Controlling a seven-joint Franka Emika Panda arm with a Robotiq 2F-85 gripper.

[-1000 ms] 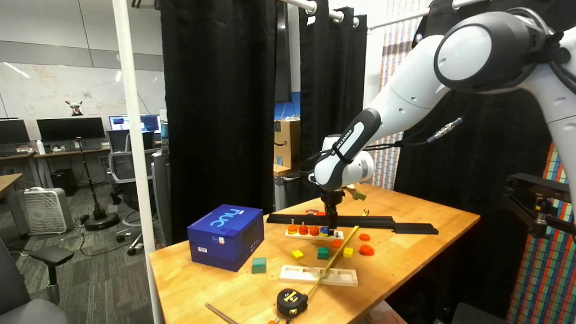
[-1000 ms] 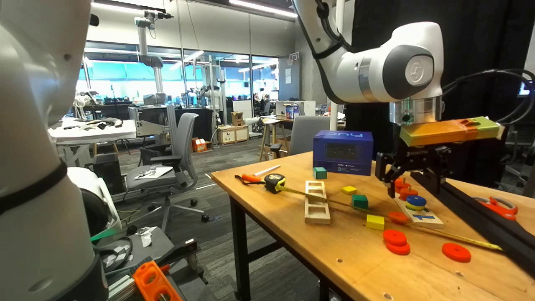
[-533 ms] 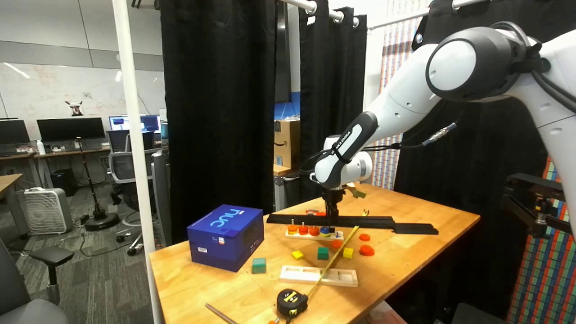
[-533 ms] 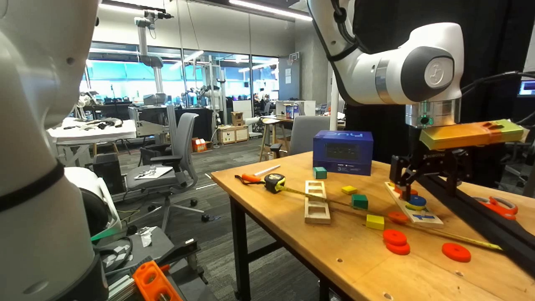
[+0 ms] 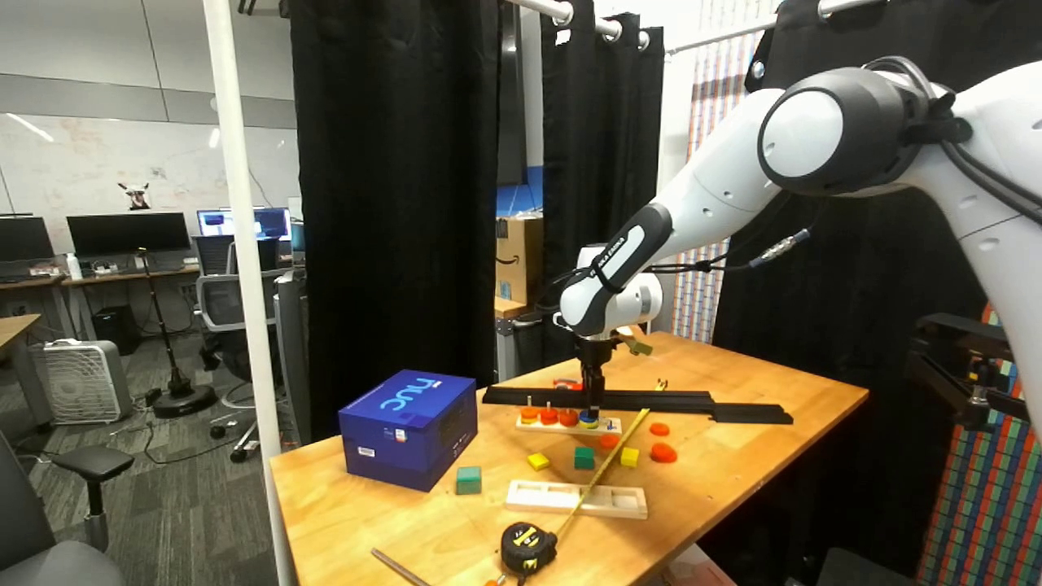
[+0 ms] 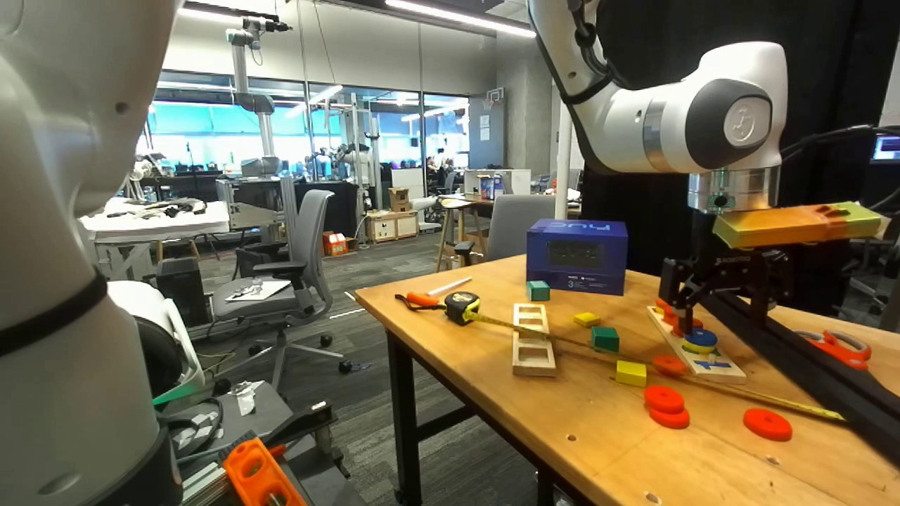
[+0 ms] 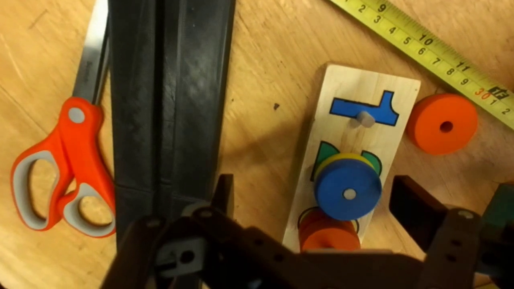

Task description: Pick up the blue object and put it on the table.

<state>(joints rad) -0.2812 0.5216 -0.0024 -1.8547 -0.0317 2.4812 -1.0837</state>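
The blue disc [image 7: 337, 180] sits on top of a yellow disc, on a peg of a light wooden board [image 7: 361, 82]. It also shows in both exterior views [image 5: 588, 416] [image 6: 701, 338]. My gripper [image 7: 313, 180] is open and empty just above the board, with one finger on each side of the blue disc and apart from it. The disc lies nearer the right finger in the wrist view. The gripper also shows in an exterior view [image 6: 723, 329], over the board. The light-brown wooden table [image 6: 598, 450] carries everything.
Red-orange discs [image 7: 329, 237] stand on the neighbouring pegs. A loose orange disc [image 7: 429, 136] lies beside the board near a tape measure strip [image 7: 425, 42]. A black rail [image 7: 192, 100] and scissors [image 7: 82, 124] lie on the other side. A blue box [image 5: 407, 431] stands farther off.
The arm has shifted; in an exterior view the gripper has moved right, now with its fingers around the blue disc's position. The discs and board have not moved.
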